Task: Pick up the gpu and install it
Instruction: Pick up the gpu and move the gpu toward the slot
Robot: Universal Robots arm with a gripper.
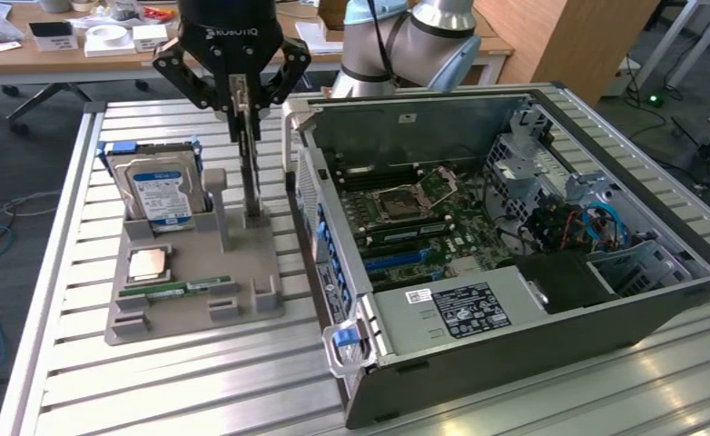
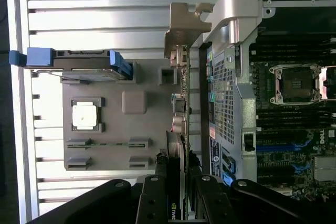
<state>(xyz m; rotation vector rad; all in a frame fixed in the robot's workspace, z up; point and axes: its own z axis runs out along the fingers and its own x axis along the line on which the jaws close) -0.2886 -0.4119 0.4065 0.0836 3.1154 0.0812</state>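
Your claw (image 1: 245,107) is pinched on the top edge of the gpu (image 1: 251,173), which stands upright in the grey holder (image 1: 185,309) beside the open computer case (image 1: 537,350). Lift crooked and the card may bind in its slot or strike the case wall.

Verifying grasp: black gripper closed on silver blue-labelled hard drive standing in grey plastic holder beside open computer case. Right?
No. The exterior view shows the black gripper closed on the thin dark gpu card, not the silver hard drive, standing in the grey plastic holder beside the open computer case.
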